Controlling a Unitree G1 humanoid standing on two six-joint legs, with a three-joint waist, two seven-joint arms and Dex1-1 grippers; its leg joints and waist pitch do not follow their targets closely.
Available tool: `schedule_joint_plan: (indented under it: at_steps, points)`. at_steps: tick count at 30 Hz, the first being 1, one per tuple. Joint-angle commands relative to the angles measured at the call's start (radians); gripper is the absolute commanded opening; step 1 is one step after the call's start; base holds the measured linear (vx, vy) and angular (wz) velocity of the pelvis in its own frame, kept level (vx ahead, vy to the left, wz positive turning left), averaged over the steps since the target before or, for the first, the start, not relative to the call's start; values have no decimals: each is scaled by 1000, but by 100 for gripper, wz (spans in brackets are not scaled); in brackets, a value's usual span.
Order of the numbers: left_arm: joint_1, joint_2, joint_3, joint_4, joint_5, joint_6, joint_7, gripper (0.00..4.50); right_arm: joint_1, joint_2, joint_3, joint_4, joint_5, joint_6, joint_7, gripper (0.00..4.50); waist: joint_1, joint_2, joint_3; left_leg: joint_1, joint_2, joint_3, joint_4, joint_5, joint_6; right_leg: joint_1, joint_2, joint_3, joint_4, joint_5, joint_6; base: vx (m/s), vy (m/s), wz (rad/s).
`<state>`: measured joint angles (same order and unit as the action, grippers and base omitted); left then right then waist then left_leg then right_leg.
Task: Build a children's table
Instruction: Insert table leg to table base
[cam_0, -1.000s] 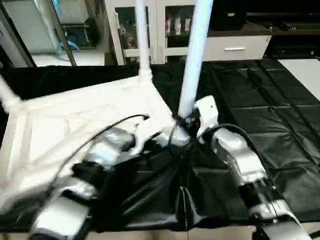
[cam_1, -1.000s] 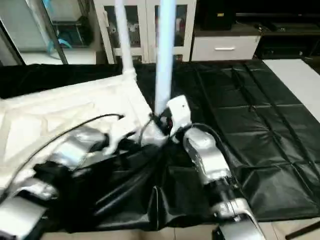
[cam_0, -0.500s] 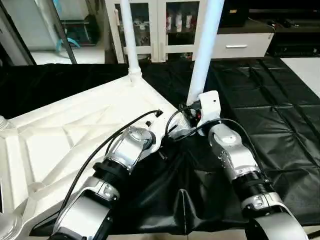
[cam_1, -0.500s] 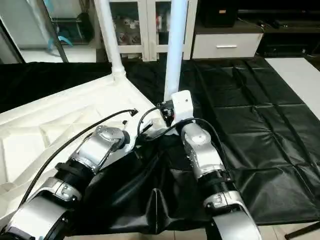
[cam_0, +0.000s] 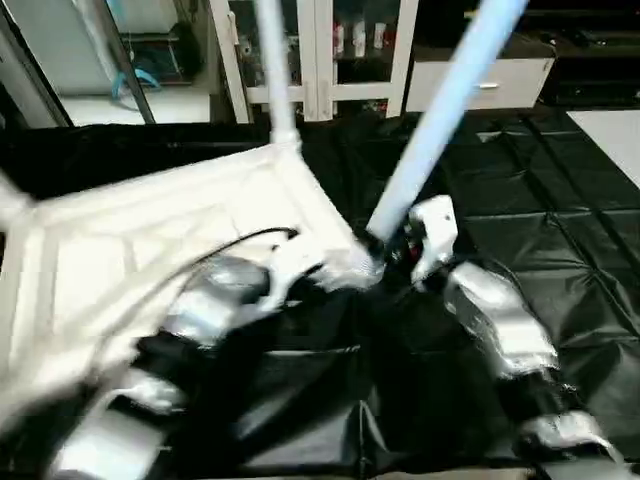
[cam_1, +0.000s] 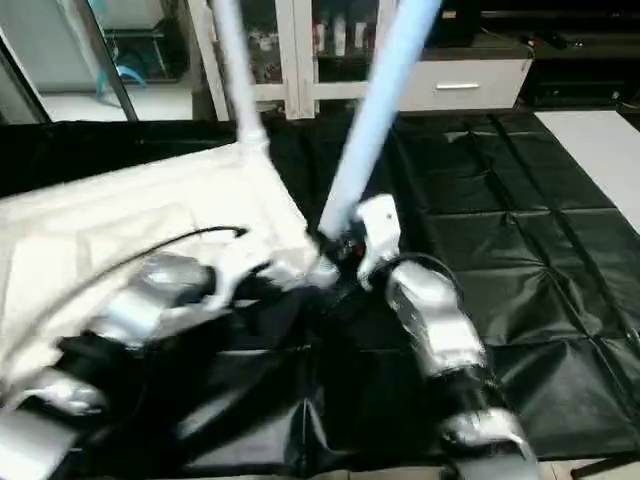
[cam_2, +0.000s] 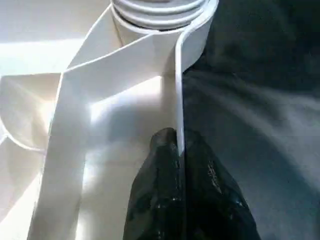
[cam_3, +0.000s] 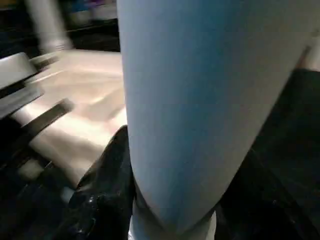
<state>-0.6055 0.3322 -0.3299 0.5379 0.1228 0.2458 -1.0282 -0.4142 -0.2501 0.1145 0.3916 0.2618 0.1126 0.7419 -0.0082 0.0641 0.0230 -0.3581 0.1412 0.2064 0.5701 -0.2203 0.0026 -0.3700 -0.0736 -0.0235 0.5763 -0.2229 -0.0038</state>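
The tabletop (cam_0: 150, 240) is lying underside up on the black-covered work table (cam_0: 560, 230), with one leg (cam_0: 272, 70) already standing in the corner socket on the far side of the grippers. The left gripper (cam_2: 179, 150) is pinching the tabletop's thin edge wall, its two fingers closed almost flat against either face of it, just short of the near corner socket (cam_2: 160, 15). The right gripper (cam_3: 175, 200) is clasping the base of a second leg (cam_0: 440, 120), jaws about half spread around the tube; that leg is leaning away from the left gripper rather than standing plumb.

In my judgement the step in hand is seating this leg in the near socket. To do it well, the right gripper should be bringing the tube upright over the socket before pressing or turning, while the left gripper is holding the rim against lifting. Forcing it tilted risks jamming.
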Motion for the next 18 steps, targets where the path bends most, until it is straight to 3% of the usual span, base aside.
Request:
schedule_joint_plan:
  at_steps: [1, 3, 7, 11, 13, 14, 15, 16, 18]
  points:
    - [-8, 23, -8, -19, -17, -67, -65, 0, 85, -28, 85, 73, -42, 118, 70, 185, 4, -2, -37, 11, 100, -48, -65, -111, 107, 27, -82, 37, -46, 92, -283, 0, 0, 0]
    - [-32, 59, 3, 38, -11, -122, -78, 0, 108, -80, 112, 26, -32, 142, 158, 185, 8, -3, -38, 12, 99, -46, -62, -92, 113, 29, -81, 34, -41, 135, -292, 0, 0, 0]
    - [-70, 96, 12, 105, -16, -172, -108, 0, 127, -149, 156, -20, -43, 169, 254, 185, 22, -3, -33, 17, 101, -41, -66, -148, 81, 26, -81, 33, -47, 51, -293, 0, 0, 0]
    - [-99, 103, 20, 147, -20, -217, -126, 0, 125, -193, 191, -28, -87, 147, 293, 185, 33, -5, -36, 19, 102, -40, -63, -137, 62, 27, -86, 34, -44, 60, -292, 0, 0, 0]
    - [-112, 95, 28, 170, -21, -247, -115, 0, 111, -180, 167, -20, -80, 136, 272, 185, 35, -7, -37, 17, 101, -40, -62, -123, 64, 27, -86, 34, -41, 77, -292, 0, 0, 0]
    - [-132, 79, 43, 195, -42, -223, -113, 28, 77, -130, 84, -15, -24, 117, 199, 185, 37, -7, -39, 18, 102, -40, -61, -115, 63, 28, -88, 34, -38, 90, -294, 0, 0, 0]
    - [-138, 75, 46, 204, -48, -223, -112, 57, 64, -113, 54, -16, 3, 121, 177, 185, 36, -9, -38, 16, 99, -38, -61, -124, 59, 25, -88, 35, -40, 74, -300, 0, 0, 0]
    - [-141, 71, 55, 203, -59, -216, -112, 57, 47, -97, 10, -38, 56, 141, 162, 185, 39, -8, -41, 18, 100, -38, -59, -120, 53, 26, -90, 35, -38, 77, -305, 0, 0, 0]
    - [-144, 68, 66, 204, -73, -223, -114, 71, 17, -79, -59, -84, 150, 186, 150, 185, 43, -9, -46, 13, 104, -41, -55, -70, 65, 31, -88, 33, -27, 140, -315, 0, 0, 0]
